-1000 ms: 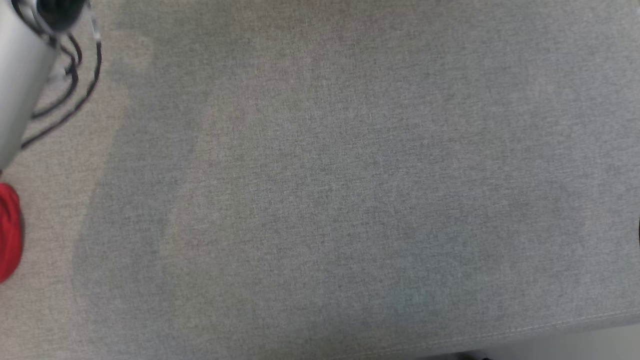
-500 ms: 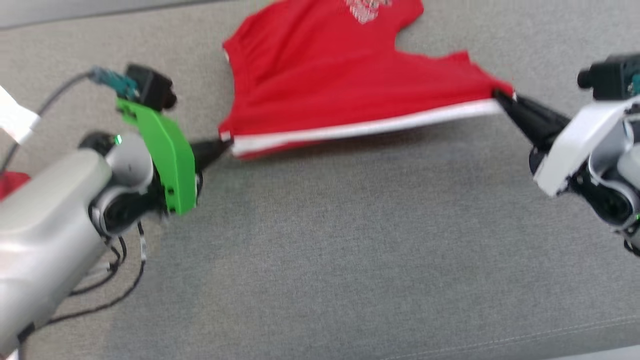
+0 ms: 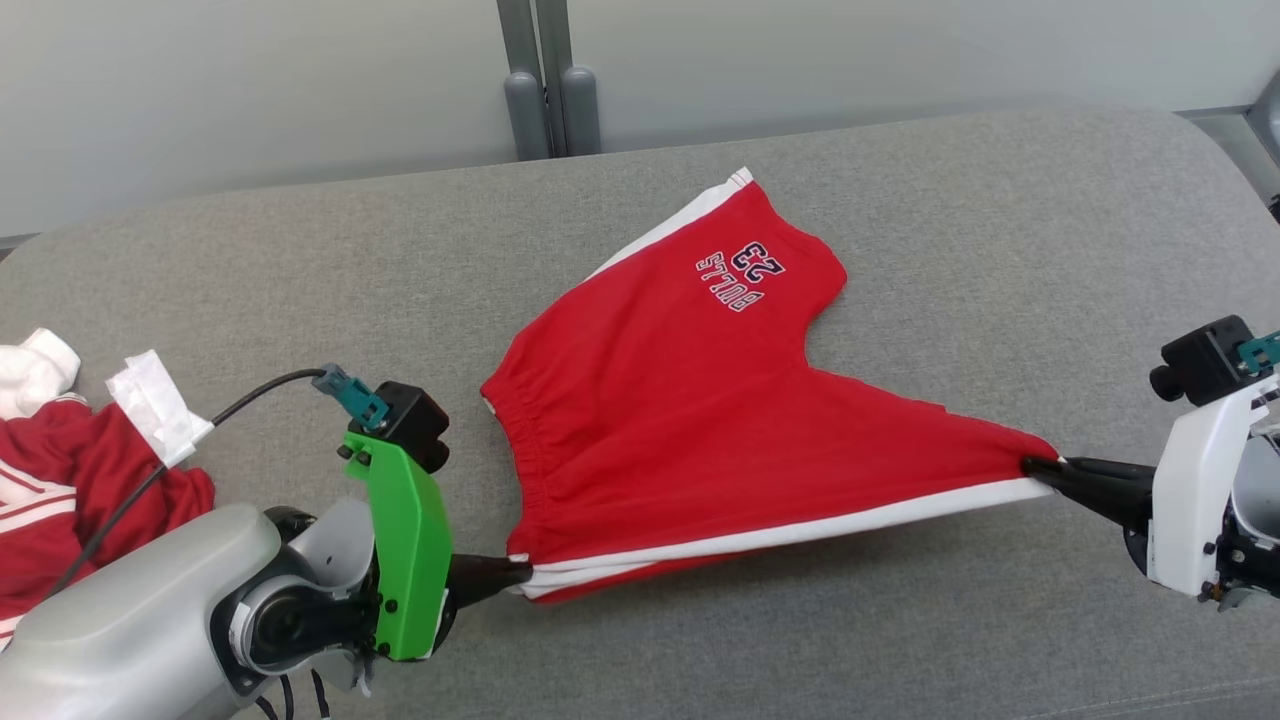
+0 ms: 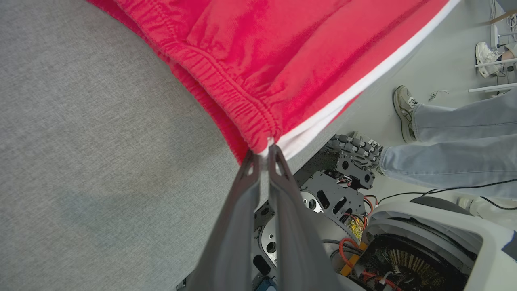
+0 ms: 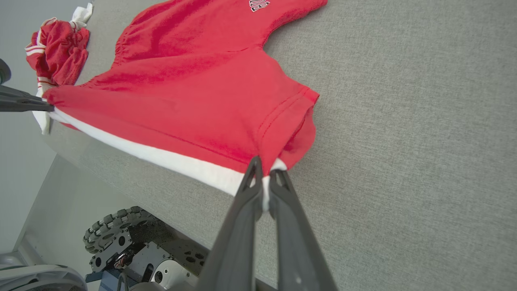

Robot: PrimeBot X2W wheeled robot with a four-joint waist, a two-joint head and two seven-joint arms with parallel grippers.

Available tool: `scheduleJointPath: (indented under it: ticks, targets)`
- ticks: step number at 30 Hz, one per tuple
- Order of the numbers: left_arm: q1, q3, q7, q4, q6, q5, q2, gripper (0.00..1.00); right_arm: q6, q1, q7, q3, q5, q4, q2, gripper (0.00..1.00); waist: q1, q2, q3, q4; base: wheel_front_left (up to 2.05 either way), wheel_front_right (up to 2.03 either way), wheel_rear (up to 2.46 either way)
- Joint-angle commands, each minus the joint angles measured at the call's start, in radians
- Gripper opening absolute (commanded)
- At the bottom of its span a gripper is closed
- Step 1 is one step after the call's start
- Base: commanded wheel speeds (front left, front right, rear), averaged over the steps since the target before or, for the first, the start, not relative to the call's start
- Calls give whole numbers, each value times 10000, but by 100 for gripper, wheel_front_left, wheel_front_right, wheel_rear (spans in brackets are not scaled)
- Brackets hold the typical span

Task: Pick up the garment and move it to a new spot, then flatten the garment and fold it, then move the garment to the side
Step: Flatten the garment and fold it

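Shorts (image 3: pixel 700 400), red, lie stretched across the grey fabric top (image 3: pixel 900 620) before a pale wall (image 3: pixel 250 90), their near edge pinched at either end by the closed left gripper (image 3: pixel 520 575) and right gripper (image 3: pixel 1030 467).

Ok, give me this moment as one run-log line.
red shorts: stretched over grey cushion | left gripper: jaws shut on waistband corner | right gripper: jaws shut on leg hem
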State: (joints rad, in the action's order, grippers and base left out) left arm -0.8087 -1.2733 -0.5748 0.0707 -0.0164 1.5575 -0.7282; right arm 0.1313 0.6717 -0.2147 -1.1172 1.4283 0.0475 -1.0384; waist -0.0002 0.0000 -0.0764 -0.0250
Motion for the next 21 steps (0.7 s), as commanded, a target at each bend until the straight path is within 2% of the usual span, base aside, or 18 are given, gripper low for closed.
scheduleJointPath:
  ticks: [1,4,8,14,21]
  targets:
    - [101,8,-179,-187,177,89,-236,0,-10,-86,-156,119,156,-111,-177,0,2,0,-31,120,0,0,0]
    - [-81,98,-517,-579,474,383,-376,0,-11,186,-450,391,263,-180,-410,0,2,0,-291,239,0,0,0]
    - [-644,346,-1613,-747,749,1259,-440,0,-14,780,-1056,774,376,-23,-505,0,2,0,-1014,541,0,0,0]
    - [-1875,768,-3119,-304,1104,2174,-135,0,-13,2371,-2859,1190,653,624,20,0,2,0,-2281,943,0,0,0]
    - [-3180,1266,-3973,225,1463,2613,369,0,-11,4343,-4643,1593,1016,2238,1006,0,2,0,-3457,1468,0,0,0]
